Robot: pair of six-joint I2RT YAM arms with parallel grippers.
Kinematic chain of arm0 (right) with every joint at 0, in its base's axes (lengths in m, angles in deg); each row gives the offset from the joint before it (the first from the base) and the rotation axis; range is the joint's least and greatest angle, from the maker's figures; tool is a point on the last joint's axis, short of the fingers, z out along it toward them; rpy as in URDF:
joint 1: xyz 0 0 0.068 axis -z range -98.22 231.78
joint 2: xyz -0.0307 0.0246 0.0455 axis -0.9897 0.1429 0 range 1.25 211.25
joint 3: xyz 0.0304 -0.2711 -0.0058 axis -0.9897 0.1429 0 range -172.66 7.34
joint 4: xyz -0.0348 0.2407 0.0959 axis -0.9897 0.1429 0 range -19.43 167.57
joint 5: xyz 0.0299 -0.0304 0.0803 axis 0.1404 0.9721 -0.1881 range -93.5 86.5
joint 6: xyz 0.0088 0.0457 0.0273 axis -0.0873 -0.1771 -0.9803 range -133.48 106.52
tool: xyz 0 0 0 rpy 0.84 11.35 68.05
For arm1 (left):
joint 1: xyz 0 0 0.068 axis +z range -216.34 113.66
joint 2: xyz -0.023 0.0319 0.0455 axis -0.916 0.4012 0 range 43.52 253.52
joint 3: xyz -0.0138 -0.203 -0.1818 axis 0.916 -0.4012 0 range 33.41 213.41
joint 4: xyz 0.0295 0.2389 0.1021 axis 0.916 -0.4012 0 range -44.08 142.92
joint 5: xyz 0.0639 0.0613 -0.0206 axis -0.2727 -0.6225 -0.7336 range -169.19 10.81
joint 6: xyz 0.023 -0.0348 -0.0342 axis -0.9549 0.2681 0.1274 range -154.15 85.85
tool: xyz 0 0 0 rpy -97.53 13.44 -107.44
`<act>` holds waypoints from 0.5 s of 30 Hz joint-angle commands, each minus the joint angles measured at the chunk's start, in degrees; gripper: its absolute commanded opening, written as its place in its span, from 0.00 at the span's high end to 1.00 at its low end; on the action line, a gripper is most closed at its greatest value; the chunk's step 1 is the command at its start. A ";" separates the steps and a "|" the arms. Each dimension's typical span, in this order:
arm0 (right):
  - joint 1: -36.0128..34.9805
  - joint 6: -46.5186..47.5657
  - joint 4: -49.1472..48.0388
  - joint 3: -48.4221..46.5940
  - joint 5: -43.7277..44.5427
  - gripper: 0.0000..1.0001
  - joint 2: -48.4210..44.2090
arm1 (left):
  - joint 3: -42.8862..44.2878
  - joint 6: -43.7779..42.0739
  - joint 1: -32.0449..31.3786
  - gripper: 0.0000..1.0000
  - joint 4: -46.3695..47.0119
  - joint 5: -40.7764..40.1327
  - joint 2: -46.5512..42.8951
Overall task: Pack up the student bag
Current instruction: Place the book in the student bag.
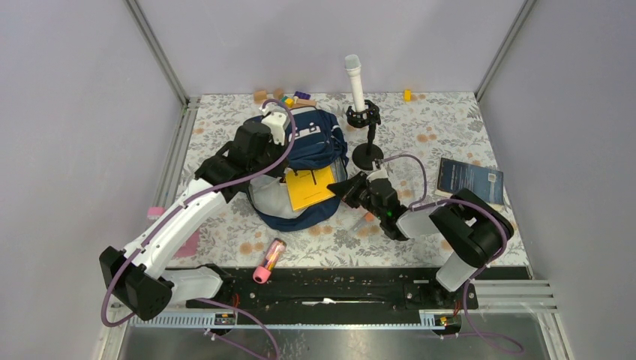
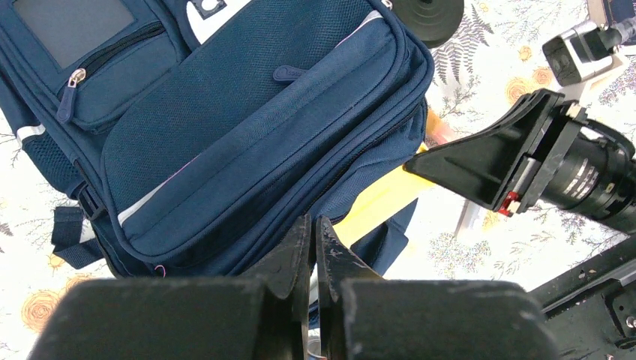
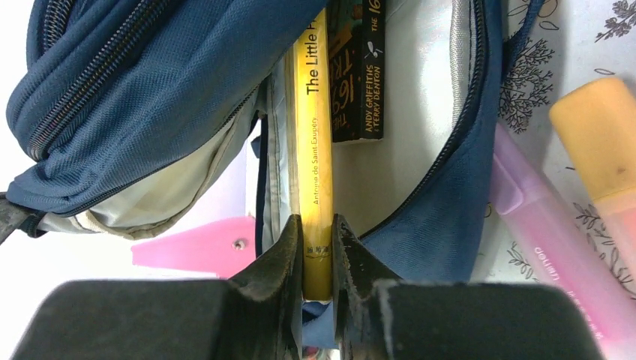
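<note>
I am watching the right tool pinching the yellow book by its near end, its long axis pointing straight ahead into the open student bag lying mid bench, while the left tool is resting pressed together at the bag's edge.
</note>
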 commanded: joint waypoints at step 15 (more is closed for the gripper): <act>-10.44 -4.98 -6.03 -5.73 36.88 1.00 7.83 | -1.23 -4.84 0.47 1.00 8.46 10.97 -1.92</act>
